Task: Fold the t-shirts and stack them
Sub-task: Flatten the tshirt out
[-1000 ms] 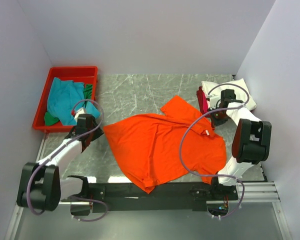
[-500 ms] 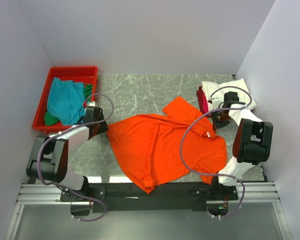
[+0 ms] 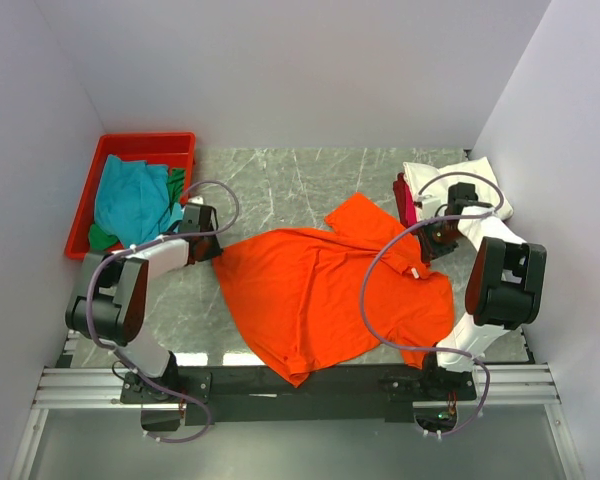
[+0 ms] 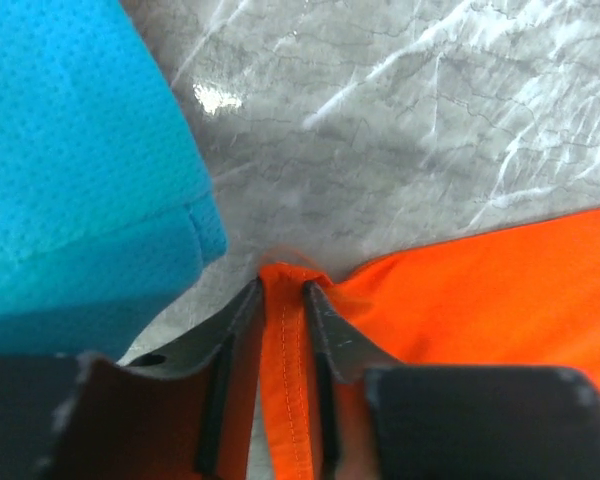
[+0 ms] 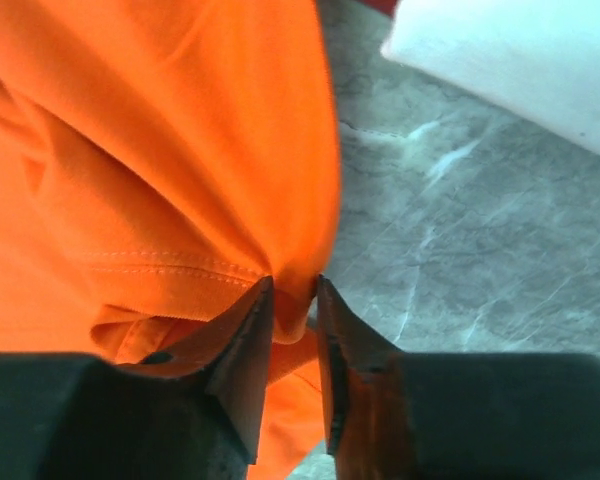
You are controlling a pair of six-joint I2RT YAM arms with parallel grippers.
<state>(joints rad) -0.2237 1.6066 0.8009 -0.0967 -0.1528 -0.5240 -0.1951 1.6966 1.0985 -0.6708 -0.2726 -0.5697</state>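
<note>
The orange t-shirt (image 3: 330, 290) lies spread on the marble table. My left gripper (image 3: 212, 250) is closing on its left hem corner (image 4: 285, 330), which lies between both fingers (image 4: 235, 330). My right gripper (image 3: 427, 248) is opening on the shirt's right edge by the collar (image 5: 295, 290). The teal t-shirt (image 3: 130, 198) and a green one (image 3: 177, 182) lie in the red tray (image 3: 145, 144); teal cloth also shows in the left wrist view (image 4: 80, 170). The white t-shirt (image 3: 485, 185) and the magenta-red one (image 3: 405, 200) sit stacked at the back right.
The red tray stands at the back left against the wall. White walls enclose the table on three sides. The arms' mounting rail (image 3: 300, 382) runs along the near edge. Bare marble (image 3: 280, 185) lies behind the orange shirt.
My left arm has swung from the table's left toward the orange shirt's left corner and is now closing on it. The right arm and the shirt have barely moved.
</note>
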